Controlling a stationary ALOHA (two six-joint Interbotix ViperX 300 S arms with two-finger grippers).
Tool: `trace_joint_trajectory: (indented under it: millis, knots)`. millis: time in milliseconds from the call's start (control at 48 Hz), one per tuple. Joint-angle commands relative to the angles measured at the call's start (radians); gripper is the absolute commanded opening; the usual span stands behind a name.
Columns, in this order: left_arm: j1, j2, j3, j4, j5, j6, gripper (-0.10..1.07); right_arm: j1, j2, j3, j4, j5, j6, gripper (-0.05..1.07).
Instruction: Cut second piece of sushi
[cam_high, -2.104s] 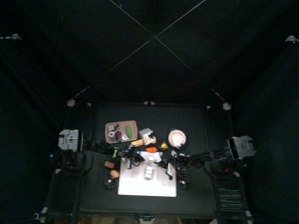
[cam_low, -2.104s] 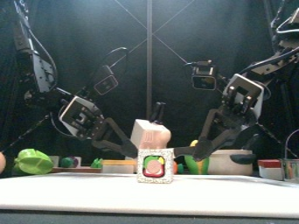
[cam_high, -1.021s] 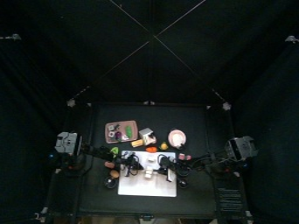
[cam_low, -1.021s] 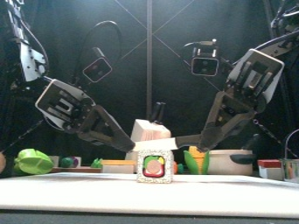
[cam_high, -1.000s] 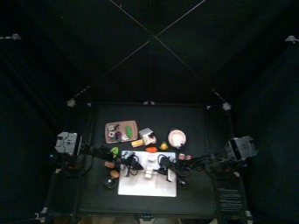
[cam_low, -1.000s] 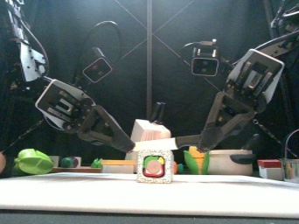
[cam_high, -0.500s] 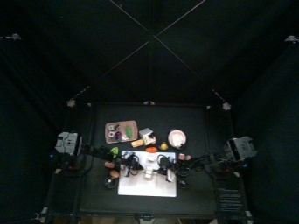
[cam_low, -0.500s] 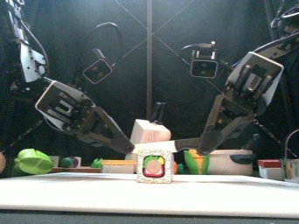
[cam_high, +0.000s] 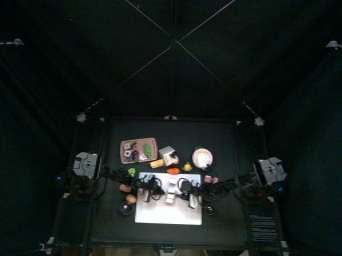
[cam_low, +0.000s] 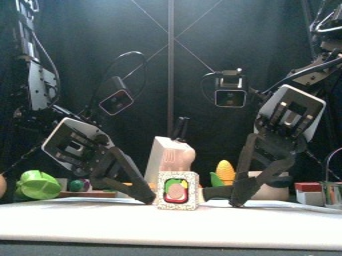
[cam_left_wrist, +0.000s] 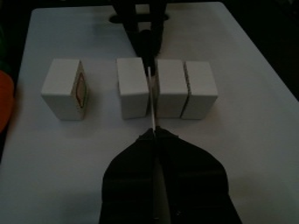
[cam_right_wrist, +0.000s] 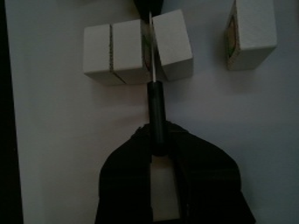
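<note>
A white sushi roll (cam_left_wrist: 167, 87) lies on the white cutting board (cam_left_wrist: 246, 140), with one cut piece (cam_left_wrist: 66, 87) standing apart from it. A thin knife blade (cam_left_wrist: 147, 83) sits in the roll, between its end piece and the rest. My left gripper (cam_left_wrist: 152, 133) is shut on the blade's tip end. My right gripper (cam_right_wrist: 153, 131) is shut on the knife's black handle (cam_right_wrist: 153, 101), across the roll (cam_right_wrist: 117, 50). The roll's end (cam_low: 175, 190) faces the front camera, showing pink and green filling, with the cut piece behind it.
Behind the board (cam_high: 171, 205) stand a tray of items (cam_high: 138, 149), a round pot (cam_high: 203, 157) and an orange ball (cam_high: 173, 171). The front view shows a green cabbage (cam_low: 38, 184) at the left and a yellow corn cob (cam_low: 225, 172) at the right.
Both arms have dropped lower toward the board, carrying the knife down into the roll. The cut piece has not moved.
</note>
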Motion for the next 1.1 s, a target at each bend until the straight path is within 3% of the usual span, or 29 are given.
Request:
trace_joint_trajectory:
  millis: [0,562,1083]
  knots:
    - [0.002,0.009,-0.048,-0.009,-0.002,-0.002,0.40,-0.011,0.000,-0.025,0.009,-0.006,0.003,0.31]
    - [0.069,-0.029,-0.044,-0.006,0.008,0.003,0.40,-0.028,-0.015,-0.023,0.002,-0.006,0.002,0.31]
    - [0.066,-0.069,-0.038,0.011,0.009,0.003,0.40,-0.021,-0.046,-0.029,-0.003,-0.006,0.002,0.31]
